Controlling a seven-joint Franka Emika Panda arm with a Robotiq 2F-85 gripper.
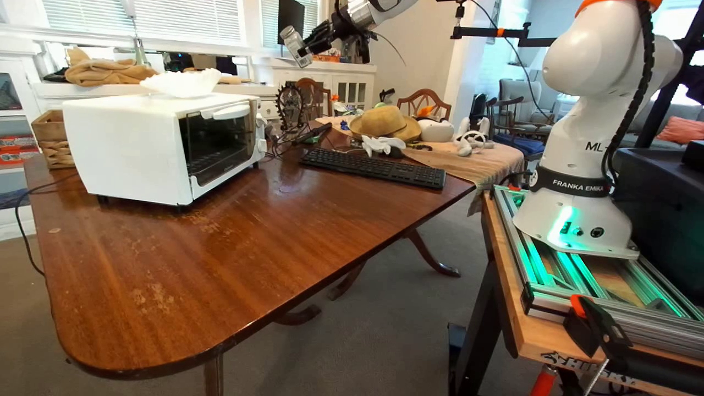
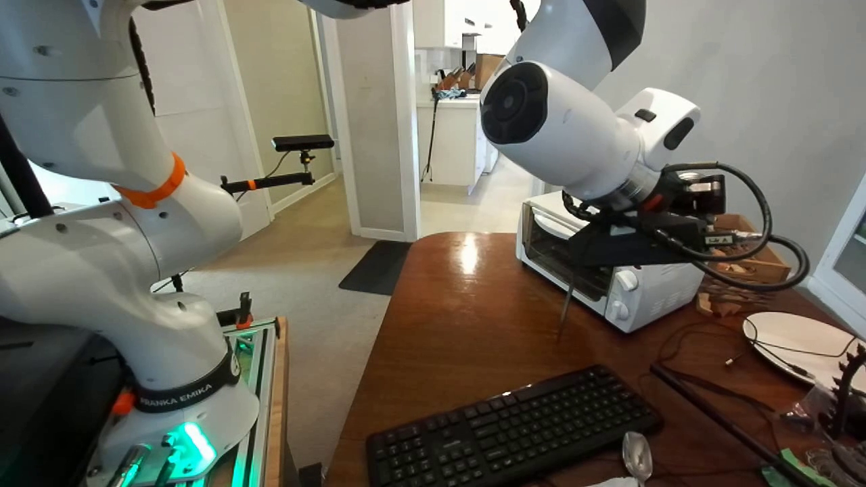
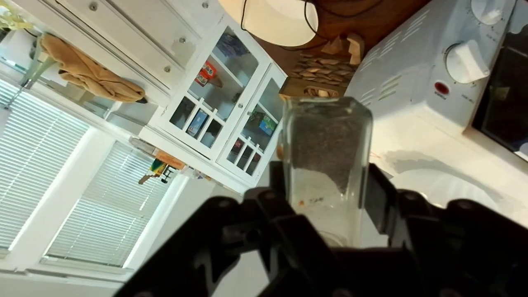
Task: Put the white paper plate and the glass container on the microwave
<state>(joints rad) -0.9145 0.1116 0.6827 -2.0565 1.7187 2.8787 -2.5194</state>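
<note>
"Sweating this one a bit: gripper [image 3: 326, 177] has the glass container [image 1: 295, 47] pinched from both sides, and in an exterior view it hangs tilted at about 2 o'clock from the microwave [image 1: 157, 148]."

"At least the white paper plate [image 1: 181, 83] looks sorted, if that's the ruffled thing up top?"

"I'd guess so, and that's my worry. Wrist view puts it around 3 o'clock from the container. Sweep in low and the container could shove it off, since paper's so light."

"And letting go while it's tilted?"

"Lands on an edge, probably topples. Smooth glass might also swivel if its base clips the microwave."
</note>
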